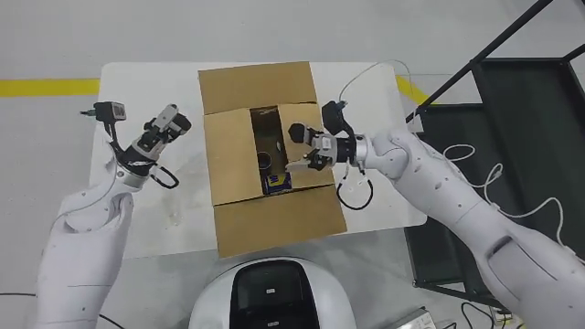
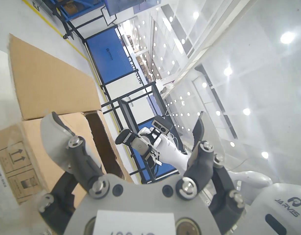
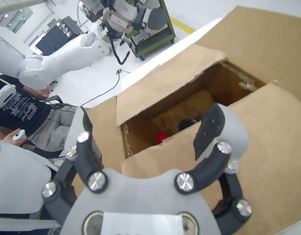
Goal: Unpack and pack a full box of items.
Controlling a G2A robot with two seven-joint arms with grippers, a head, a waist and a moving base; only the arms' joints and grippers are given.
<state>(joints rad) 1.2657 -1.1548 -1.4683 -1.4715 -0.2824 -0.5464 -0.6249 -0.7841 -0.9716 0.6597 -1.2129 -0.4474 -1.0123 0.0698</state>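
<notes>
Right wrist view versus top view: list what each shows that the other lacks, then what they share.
Right wrist view: a red item deep in the box. Top view: a blue item at the box's end nearer the robot, and a black rack beside the table. Both: the box's opened flaps, a dark round item inside, and the open right gripper at the opening.
</notes>
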